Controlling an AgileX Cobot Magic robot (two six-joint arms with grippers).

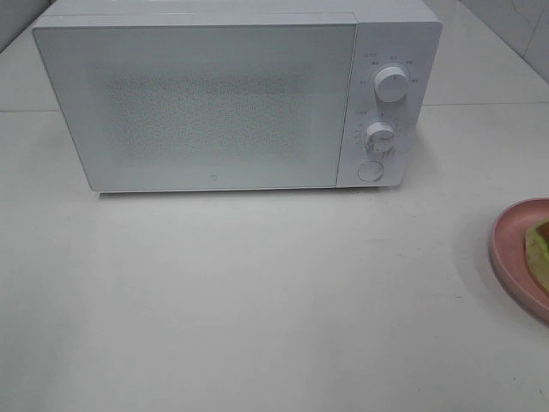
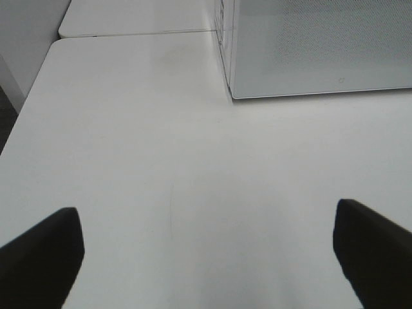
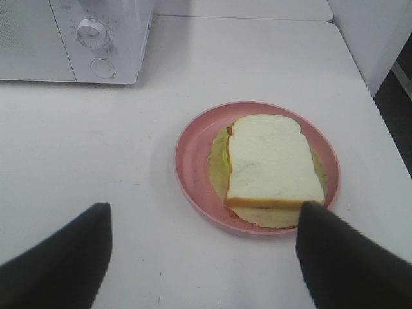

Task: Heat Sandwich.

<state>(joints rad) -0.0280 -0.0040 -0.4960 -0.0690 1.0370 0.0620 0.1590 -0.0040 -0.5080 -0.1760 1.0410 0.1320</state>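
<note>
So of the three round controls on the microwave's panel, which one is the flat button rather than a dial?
The lowest one, at the panel's bottom. The two dials above it stick out and have markings around them.

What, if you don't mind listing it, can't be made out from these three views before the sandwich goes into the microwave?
- Microwave interior: hidden by its closed, frosted door in the high view.
- Dial markings: too small to read.
- Sandwich and plate: cut off by the right edge in the high view; filling mostly covered by the top slice in the right wrist view.
- Left gripper and right gripper: only fingertips show; neither arm appears in the high view.
</note>
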